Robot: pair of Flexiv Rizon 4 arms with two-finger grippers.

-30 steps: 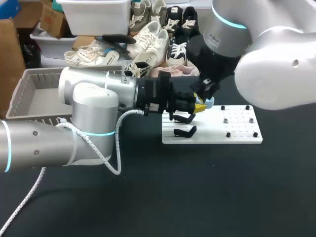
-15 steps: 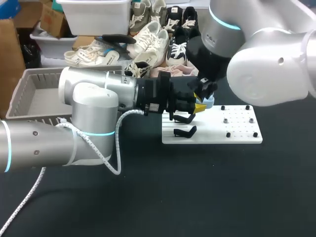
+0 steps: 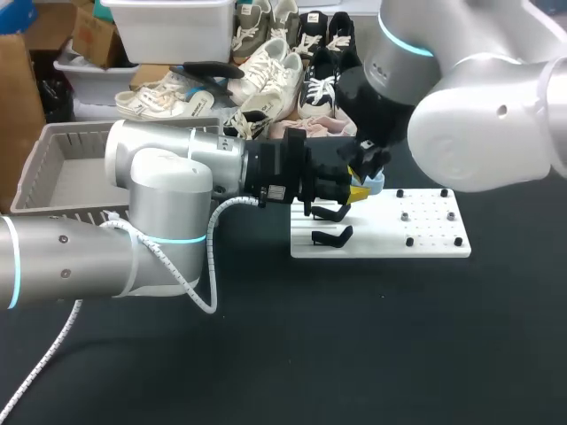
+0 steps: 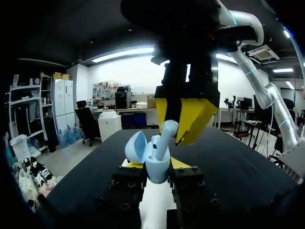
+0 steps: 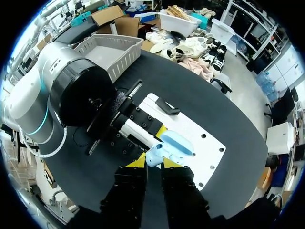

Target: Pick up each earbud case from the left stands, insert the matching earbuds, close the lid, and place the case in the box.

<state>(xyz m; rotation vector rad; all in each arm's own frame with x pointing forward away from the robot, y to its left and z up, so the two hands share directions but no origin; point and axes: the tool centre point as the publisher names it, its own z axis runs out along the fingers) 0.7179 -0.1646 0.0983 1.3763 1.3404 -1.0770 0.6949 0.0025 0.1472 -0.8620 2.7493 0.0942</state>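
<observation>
The light-blue earbud case (image 4: 156, 171) sits upright in the air above the white board (image 3: 434, 244), with its lid (image 4: 135, 145) swung open. The left claw (image 4: 156, 165) is clamped on the case's lower body, 1 yellow tip pressing on each side. In the head view the case (image 3: 377, 184) shows only as a small blue patch at the far edge of the board, where the 2 claws meet.

A light-blue earbud (image 4: 165, 138) stands in the open mouth of the case, stem upward. The right claw (image 4: 181, 118) comes down on it from above, and its 2 yellow tips are closed narrowly on the stem. The right wrist view shows the same earbud (image 5: 153, 155) pinched between that claw's own tips (image 5: 152, 162), with the open lid (image 5: 177, 142) just ahead of it.

The left arm (image 3: 159, 199) reaches in horizontally from the left. The right arm (image 3: 461, 106) bends down from the far right, and its claw (image 3: 365, 166) is just above the left claw (image 3: 353, 191).

On the left part of the board, 2 black stands (image 3: 330, 235) lie just near of the claws. The right part carries a grid of small holes and black pegs. A grey box (image 3: 62, 168) sits at the far left of the black tabletop (image 3: 354, 354), partly hidden behind the left arm.
</observation>
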